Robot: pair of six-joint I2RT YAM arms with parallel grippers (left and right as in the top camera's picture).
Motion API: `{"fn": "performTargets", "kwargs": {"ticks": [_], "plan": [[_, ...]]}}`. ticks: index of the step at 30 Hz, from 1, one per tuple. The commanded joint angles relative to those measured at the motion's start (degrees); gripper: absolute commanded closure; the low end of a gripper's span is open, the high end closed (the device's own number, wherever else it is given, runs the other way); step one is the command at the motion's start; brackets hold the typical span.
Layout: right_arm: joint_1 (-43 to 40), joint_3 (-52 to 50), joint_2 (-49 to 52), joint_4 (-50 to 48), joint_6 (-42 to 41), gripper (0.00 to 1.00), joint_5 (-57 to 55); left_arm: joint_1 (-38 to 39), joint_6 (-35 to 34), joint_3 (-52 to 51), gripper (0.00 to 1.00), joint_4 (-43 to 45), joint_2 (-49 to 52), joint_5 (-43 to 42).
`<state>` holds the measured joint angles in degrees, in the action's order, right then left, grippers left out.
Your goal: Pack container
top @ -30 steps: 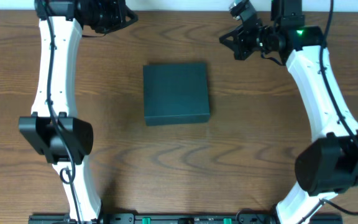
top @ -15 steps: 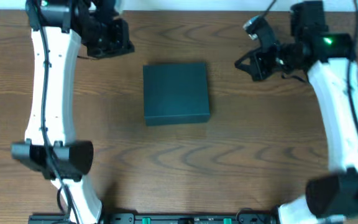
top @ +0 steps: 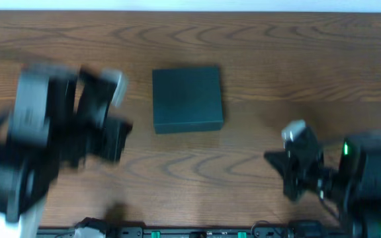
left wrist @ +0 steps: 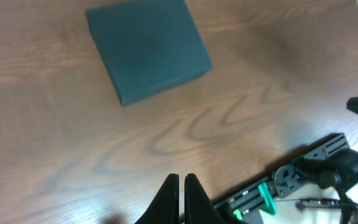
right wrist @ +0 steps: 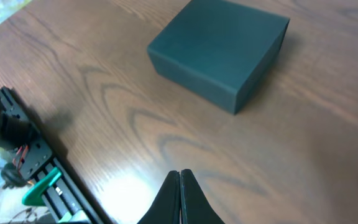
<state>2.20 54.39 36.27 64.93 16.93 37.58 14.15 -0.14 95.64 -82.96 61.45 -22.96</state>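
Your container (top: 187, 99) is sitting flat on the wooden table (top: 276, 59), slightly toward 12 o'clock of the middle of the overhead view. Its lid is lying down flush and its edges are running nearly square to the table's sides. Nothing is touching it. In the left wrist view the container (left wrist: 148, 48) is showing at about 11 o'clock, well apart from the fingertips. In the right wrist view the container (right wrist: 219, 50) is showing at about 1 o'clock, one corner pointing toward the camera, likewise well clear of the fingers.

Your left gripper (top: 104, 125) is hanging at about 8 o'clock of the container in the overhead view. It is blurring heavily there, so you are not getting its fingers from that view. The wrist camera is showing the left gripper (left wrist: 181, 180) with its fingers drawn together, only a hairline slit between them, gripping nothing above bare wood.

Your right gripper (top: 296, 165) is sitting at about 4 o'clock of the container, near the table's 6 o'clock edge, also blurring. Its wrist camera is showing the right gripper (right wrist: 179, 175) with the fingers pressed together and carrying nothing.

The black mounting rail (top: 197, 231) is running along the 6 o'clock edge, with a green clip (left wrist: 266, 196) showing on it.
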Motion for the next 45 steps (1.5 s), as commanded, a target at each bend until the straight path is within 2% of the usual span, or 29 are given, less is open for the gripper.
{"fn": "performTargets", "kwargs": {"ticks": [1, 4, 5, 6, 7, 8, 12, 25, 28, 31, 32, 36, 40, 45], "plan": [[-0.20, -4.92, -6.25, 0.39, -4.96, 0.98, 0.33, 0.11, -6.62, -13.90, 0.94, 5.03, -12.26, 1.18], [-0.20, -7.39, -9.68, 1.60, -5.99, 0.96, 0.35, 0.11, -13.03, -23.85, 0.94, 10.01, -21.51, 1.64], [-0.20, -7.96, -10.19, 2.23, -7.43, 0.65, 0.35, 0.11, -16.15, -27.43, 0.94, 11.37, -24.76, 2.93], [-0.20, -8.07, -10.14, 2.84, -8.72, 0.01, 0.35, 0.11, -18.69, -30.21, 0.75, 12.04, -27.21, 4.26], [-0.20, -8.07, -10.08, 3.13, -9.94, 0.01, 0.35, 0.11, -21.05, -32.02, 0.25, 12.17, -28.76, 5.46], [-0.20, -8.07, -10.08, 3.34, -11.67, 0.01, 0.35, 0.11, -23.21, -33.00, 0.05, 12.13, -29.46, 6.23], [-0.20, -8.07, -10.08, 2.89, -18.84, 0.01, 0.22, 0.13, -24.72, -33.68, 0.05, 10.64, -29.59, 6.51], [-0.20, -8.07, -10.08, 3.04, -18.80, 0.01, 0.11, 0.17, -24.74, -33.66, 0.05, 9.84, -30.27, 6.84], [-0.20, -8.07, -10.08, 3.04, -18.80, 0.01, 0.11, -2.34, -20.11, -33.81, 0.05, 9.35, -31.63, 10.97], [-0.20, -8.07, -10.08, 3.06, -18.80, 0.01, 0.11, -9.18, -14.69, -37.99, 0.05, 15.47, -35.32, 15.98], [-0.20, -8.07, -10.08, 3.04, -18.80, 0.01, 0.11, -12.61, -9.90, -41.79, 0.05, 20.31, -37.55, 15.85], [-0.20, -8.07, -10.08, 3.04, -18.82, 0.01, 0.11, -18.49, -1.14, -55.71, 0.05, 33.31, -44.81, 15.87], [-0.20, -8.07, -10.08, 3.04, -18.82, 0.01, 0.11, -21.27, 2.84, -70.82, 0.05, 44.37, -51.17, 15.93], [-0.20, -8.07, -10.08, 3.06, -18.82, 0.01, 0.11, -21.38, 2.82, -80.94, 0.05, 51.19, -53.86, 15.89]]}}
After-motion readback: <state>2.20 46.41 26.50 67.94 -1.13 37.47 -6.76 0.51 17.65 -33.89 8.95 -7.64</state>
